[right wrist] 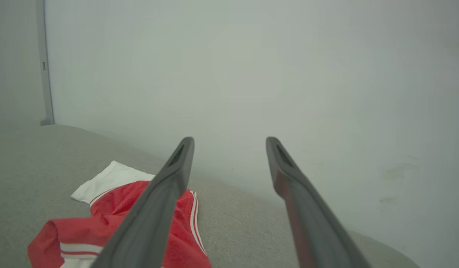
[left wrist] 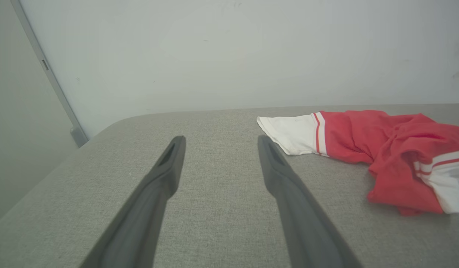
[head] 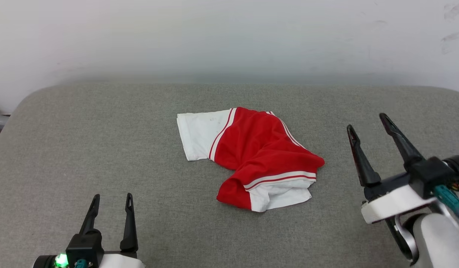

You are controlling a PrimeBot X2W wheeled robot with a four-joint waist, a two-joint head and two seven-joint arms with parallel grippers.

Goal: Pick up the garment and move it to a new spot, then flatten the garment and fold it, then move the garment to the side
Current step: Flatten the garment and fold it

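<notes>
One garment point(head: 259, 149) (red, two white sleeves showing) lies crumpled mid-way across the grey tabletop point(head: 84, 141). Two grippers flank it without touching it: the left gripper point(head: 113, 195) and the right gripper point(head: 367, 122), each with two fingers spread wide, holding nothing.

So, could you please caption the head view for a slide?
Crumpled red-and-white garment on the grey surface; left gripper and right gripper open, clear of it.
</notes>
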